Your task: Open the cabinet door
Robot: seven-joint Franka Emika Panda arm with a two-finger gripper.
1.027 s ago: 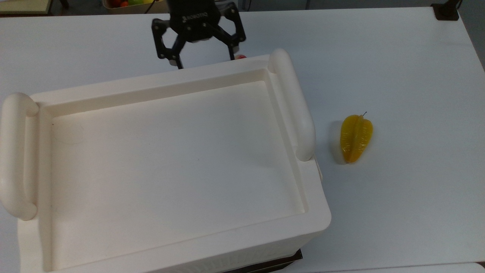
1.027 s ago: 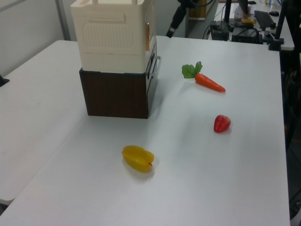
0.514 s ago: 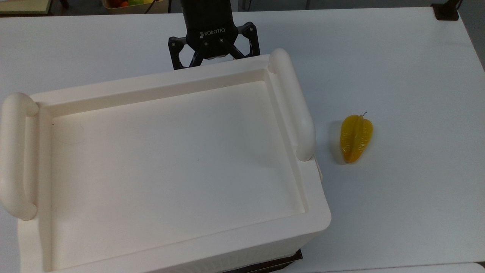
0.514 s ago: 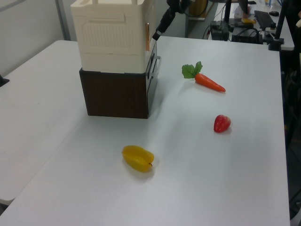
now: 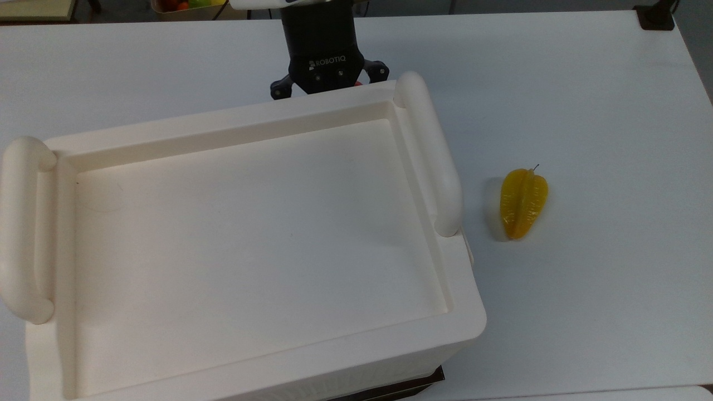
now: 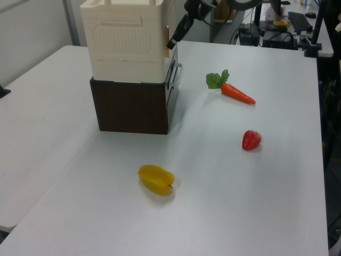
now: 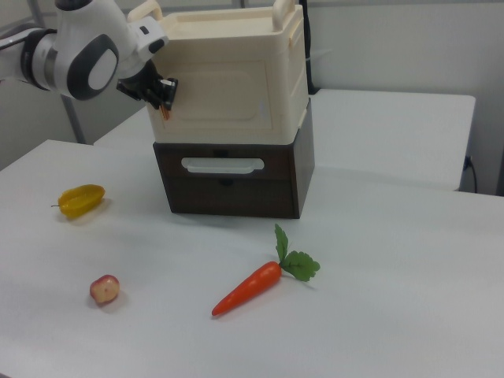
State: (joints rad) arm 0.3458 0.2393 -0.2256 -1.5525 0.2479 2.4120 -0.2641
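Gripper (image 7: 164, 101) at cabinet door (image 7: 224, 92) edge, finger state unclear; carrot (image 7: 250, 287), starfruit (image 5: 522, 203) apart.

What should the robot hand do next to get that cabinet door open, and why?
Probably pull gently away from the cabinet so the door swings out. In the right view the gripper sits at the door's left edge, beside a small orange bit there, and the door looks flat against the front, not open yet. I can't tell if it has a hold on the edge, so it should go slowly.

Pincer (image 7: 164, 101) high, tilted, on a white arm
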